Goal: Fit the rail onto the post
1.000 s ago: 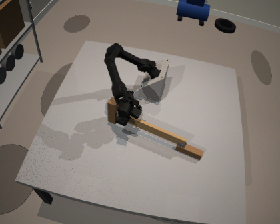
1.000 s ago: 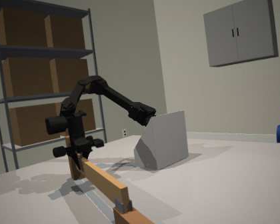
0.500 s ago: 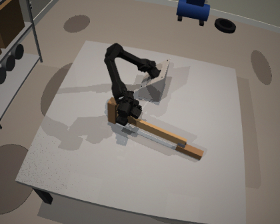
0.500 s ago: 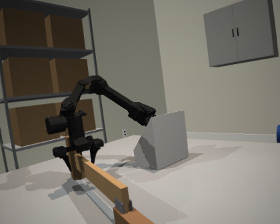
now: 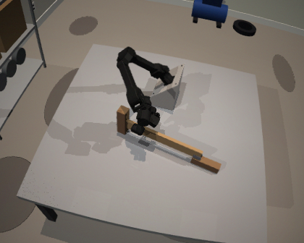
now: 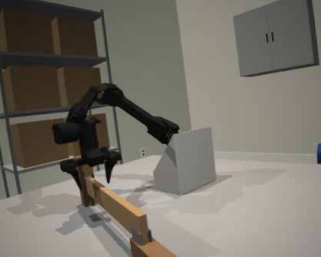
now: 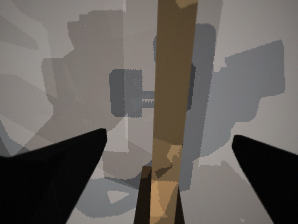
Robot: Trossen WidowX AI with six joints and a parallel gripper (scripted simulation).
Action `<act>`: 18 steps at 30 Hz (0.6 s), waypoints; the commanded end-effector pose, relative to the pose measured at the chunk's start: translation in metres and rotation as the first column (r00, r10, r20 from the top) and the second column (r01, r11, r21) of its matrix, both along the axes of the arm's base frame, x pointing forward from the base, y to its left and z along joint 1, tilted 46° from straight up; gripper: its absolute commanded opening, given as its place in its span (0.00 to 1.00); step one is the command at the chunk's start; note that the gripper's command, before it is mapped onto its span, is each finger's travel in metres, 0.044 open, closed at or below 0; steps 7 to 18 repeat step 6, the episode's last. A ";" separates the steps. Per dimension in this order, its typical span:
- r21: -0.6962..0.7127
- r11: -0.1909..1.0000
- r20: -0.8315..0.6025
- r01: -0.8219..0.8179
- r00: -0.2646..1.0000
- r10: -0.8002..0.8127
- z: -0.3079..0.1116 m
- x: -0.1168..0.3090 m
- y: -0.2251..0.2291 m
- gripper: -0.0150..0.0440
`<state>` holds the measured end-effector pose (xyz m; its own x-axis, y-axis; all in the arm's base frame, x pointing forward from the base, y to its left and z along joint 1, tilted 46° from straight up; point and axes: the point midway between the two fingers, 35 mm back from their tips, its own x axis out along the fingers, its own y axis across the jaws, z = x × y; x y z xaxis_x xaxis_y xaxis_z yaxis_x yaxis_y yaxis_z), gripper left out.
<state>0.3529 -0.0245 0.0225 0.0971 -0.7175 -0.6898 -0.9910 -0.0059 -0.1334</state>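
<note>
The wooden rail [image 5: 176,142] [image 6: 119,206] [image 7: 172,75] stands on edge above the table and looks about level. Its far end sits in the grey bracket [image 5: 197,157] [image 6: 136,234] on the low footboard block [image 5: 211,165] [image 6: 150,250]. Its near end is at the post [image 5: 121,121] [image 6: 85,187] [image 7: 144,202], with no clear gap in the top and exterior views. The pegs and holes are hidden, so their fit cannot be seen directly. My gripper [image 5: 145,131] [image 6: 94,186] [image 7: 168,137] is wide open near the post, one finger on each side of the rail, holding nothing.
The arm's grey wedge-shaped base [image 5: 167,98] [image 6: 193,161] stands on the white table [image 5: 116,192] [image 6: 257,214] behind the rail. Shelves with boxes [image 5: 11,25] [image 6: 29,88] stand beyond the table at the left. Shadows of the arm fall around the rail.
</note>
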 end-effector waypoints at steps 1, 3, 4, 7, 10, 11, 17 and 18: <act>0.002 1.000 -0.001 0.010 1.000 -0.010 -0.001 0.000 -0.001 1.00; 0.002 1.000 -0.001 0.010 1.000 -0.010 -0.001 0.000 -0.001 1.00; 0.002 1.000 -0.001 0.010 1.000 -0.010 -0.001 0.000 -0.001 1.00; 0.002 1.000 -0.001 0.010 1.000 -0.010 -0.001 0.000 -0.001 1.00; 0.002 1.000 -0.001 0.010 1.000 -0.010 -0.001 0.000 -0.001 1.00; 0.002 1.000 -0.001 0.010 1.000 -0.010 -0.001 0.000 -0.001 1.00; 0.002 1.000 -0.001 0.010 1.000 -0.010 -0.001 0.000 -0.001 1.00; 0.002 1.000 -0.001 0.010 1.000 -0.010 -0.001 0.000 -0.001 1.00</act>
